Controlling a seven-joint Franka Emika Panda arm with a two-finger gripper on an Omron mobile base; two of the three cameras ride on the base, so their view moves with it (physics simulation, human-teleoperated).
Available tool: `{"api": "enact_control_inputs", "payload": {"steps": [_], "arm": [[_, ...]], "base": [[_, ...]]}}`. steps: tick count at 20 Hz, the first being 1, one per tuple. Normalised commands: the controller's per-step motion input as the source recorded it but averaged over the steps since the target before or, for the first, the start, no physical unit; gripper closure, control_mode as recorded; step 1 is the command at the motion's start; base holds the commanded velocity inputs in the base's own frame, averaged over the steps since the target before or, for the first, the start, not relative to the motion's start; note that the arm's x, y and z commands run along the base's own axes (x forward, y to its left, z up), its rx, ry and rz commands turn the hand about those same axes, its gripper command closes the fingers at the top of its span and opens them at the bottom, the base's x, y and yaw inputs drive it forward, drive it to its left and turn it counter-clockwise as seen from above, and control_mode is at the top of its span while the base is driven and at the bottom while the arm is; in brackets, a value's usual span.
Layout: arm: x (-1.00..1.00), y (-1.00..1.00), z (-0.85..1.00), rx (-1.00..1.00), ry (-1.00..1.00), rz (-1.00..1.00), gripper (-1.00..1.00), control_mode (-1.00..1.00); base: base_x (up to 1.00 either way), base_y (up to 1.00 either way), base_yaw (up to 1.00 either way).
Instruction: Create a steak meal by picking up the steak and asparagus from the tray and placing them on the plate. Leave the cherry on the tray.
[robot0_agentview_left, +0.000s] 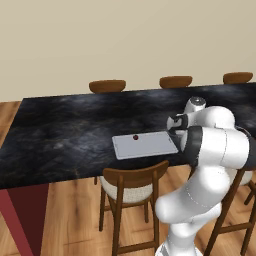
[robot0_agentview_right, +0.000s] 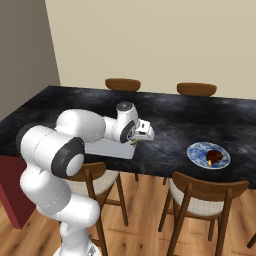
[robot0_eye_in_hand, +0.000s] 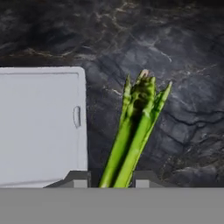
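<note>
Hand view | claw clamped on asparagus — seemingly lifted, over counter beside tray

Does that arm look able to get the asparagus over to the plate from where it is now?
Probably yes. The gripper is shut on the asparagus just past the tray; only bare dark counter lies between it and the plate, where the steak leaves room.

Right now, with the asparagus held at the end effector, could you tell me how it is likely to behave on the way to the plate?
The asparagus juts straight out from the end effector without drooping, so it is probably stiff. It looks slender, so likely light. Being round-stalked, it may roll a little once released on the shallow plate beside the steak.
</note>
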Motion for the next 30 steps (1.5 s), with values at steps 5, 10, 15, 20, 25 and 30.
{"api": "enact_control_inputs", "payload": {"steps": [5,10,15,20,25,30], "arm": [[0.00,-1.00,0.00,-0.23,0.07,0.22,1.00,-1.00],[0.00,-1.00,0.00,-0.19,0.08,0.28,1.00,-1.00],[0.00,-1.00,-0.04,-0.06,0.09,0.14,1.00,-1.00],[0.22,-0.76,0.00,0.00,0.15,0.08,1.00,-1.00],[0.25,-0.49,-0.03,0.01,0.16,0.09,1.00,-1.00],[0.41,-0.40,-0.19,0.01,0.12,0.08,1.00,-1.00]], "base": [[0.00,0.00,0.00],[0.00,0.00,0.00],[0.00,0.00,0.00],[0.00,0.00,0.00],[0.00,0.00,0.00],[0.00,0.00,0.00]]}}
